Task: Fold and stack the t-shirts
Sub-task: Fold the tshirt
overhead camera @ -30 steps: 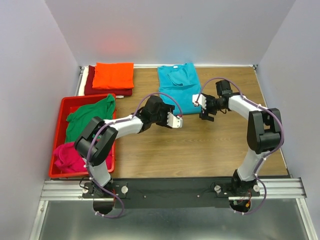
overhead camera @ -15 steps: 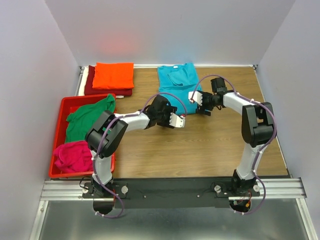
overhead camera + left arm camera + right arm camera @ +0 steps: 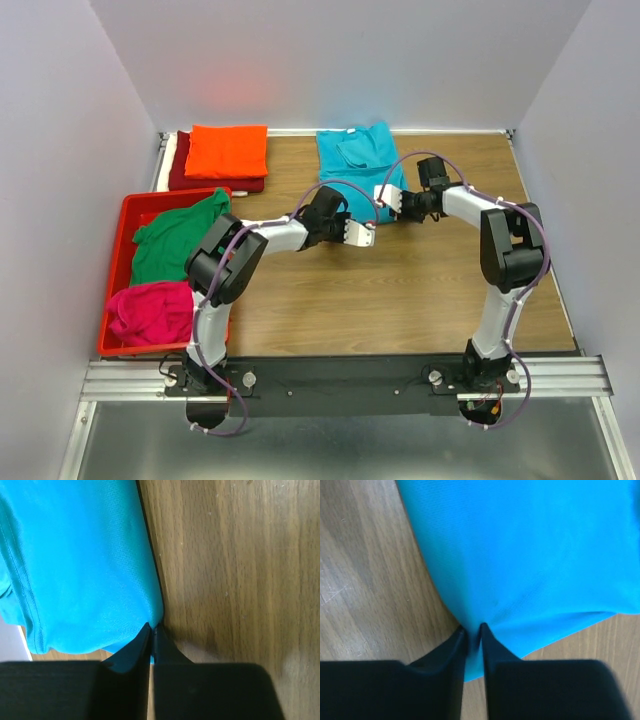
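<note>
On the brown wood-grained worktop (image 3: 400,290), the plain turquoise cotton t-shirt (image 3: 355,165) contrasts with a folded orange t-shirt (image 3: 228,150), a dark red t-shirt (image 3: 186,179), and a crumpled green t-shirt (image 3: 172,238) and a magenta t-shirt (image 3: 150,312) in the red plastic crate (image 3: 150,197).

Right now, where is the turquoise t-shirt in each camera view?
Top external: turquoise t-shirt at the far middle of the wooden tabletop.
Left wrist: turquoise t-shirt fills the upper left, edge pinched by the left pincer.
Right wrist: turquoise t-shirt fills the upper right, pinched by the right pincer.
Shared landmark: the wooden tabletop beside it.
</note>
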`<state>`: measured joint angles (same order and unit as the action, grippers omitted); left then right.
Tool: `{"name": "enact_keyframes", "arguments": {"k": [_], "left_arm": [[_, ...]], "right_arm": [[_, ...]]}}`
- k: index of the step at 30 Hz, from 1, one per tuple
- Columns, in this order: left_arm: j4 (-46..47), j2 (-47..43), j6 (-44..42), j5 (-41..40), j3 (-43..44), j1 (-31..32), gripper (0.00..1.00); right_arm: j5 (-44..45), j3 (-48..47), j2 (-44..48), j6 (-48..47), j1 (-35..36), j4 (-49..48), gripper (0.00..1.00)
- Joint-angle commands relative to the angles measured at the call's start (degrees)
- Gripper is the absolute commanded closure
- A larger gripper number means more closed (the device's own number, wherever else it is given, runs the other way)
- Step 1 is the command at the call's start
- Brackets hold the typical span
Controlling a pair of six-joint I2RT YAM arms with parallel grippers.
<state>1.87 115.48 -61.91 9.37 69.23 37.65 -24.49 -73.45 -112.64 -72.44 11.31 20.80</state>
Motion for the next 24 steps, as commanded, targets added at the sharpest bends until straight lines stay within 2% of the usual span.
{"name": "enact_keyframes", "arguments": {"k": [1,2,3,9,12,17,18,20,24], "left_arm": [[-4.2,0.9,1.6,-0.2,-0.1,0.4,1.00],[-4.2,0.1,1.8,0.6,-0.3,0.3,1.00],[-4.2,-0.4,2.0,1.3,-0.7,0.3,1.00],[-6.9,-7.4,5.2,5.8,-6.3,2.2,1.00],[-8.0,-12.6,6.8,7.9,-12.2,7.1,1.00],[-9.8,-21.6,14.5,11.2,-20.3,14.6,1.00],[-9.4,-23.0,15.4,10.9,-21.5,16.9,1.00],[-9.2,-25.7,17.1,10.8,-23.8,18.3,1.00],[-7.6,-33.0,20.1,9.5,-26.2,19.9,1.00]], "right_arm": [[0.3,1.5,0.1,1.1,0.5,2.9,0.83],[0.1,1.6,0.5,1.2,0.4,3.7,0.88],[0.0,1.6,1.0,1.3,0.5,4.5,0.99],[-0.6,7.3,7.2,2.4,0.6,12.6,1.00],[-1.5,14.2,13.7,1.9,0.8,17.4,0.99],[-0.6,28.3,31.3,1.3,1.8,22.8,0.99],[-0.5,29.9,33.6,1.4,1.9,23.5,1.00],[0.1,31.9,39.7,2.0,1.9,25.8,0.99],[-0.5,33.5,46.3,3.4,2.0,29.6,1.00]]}}
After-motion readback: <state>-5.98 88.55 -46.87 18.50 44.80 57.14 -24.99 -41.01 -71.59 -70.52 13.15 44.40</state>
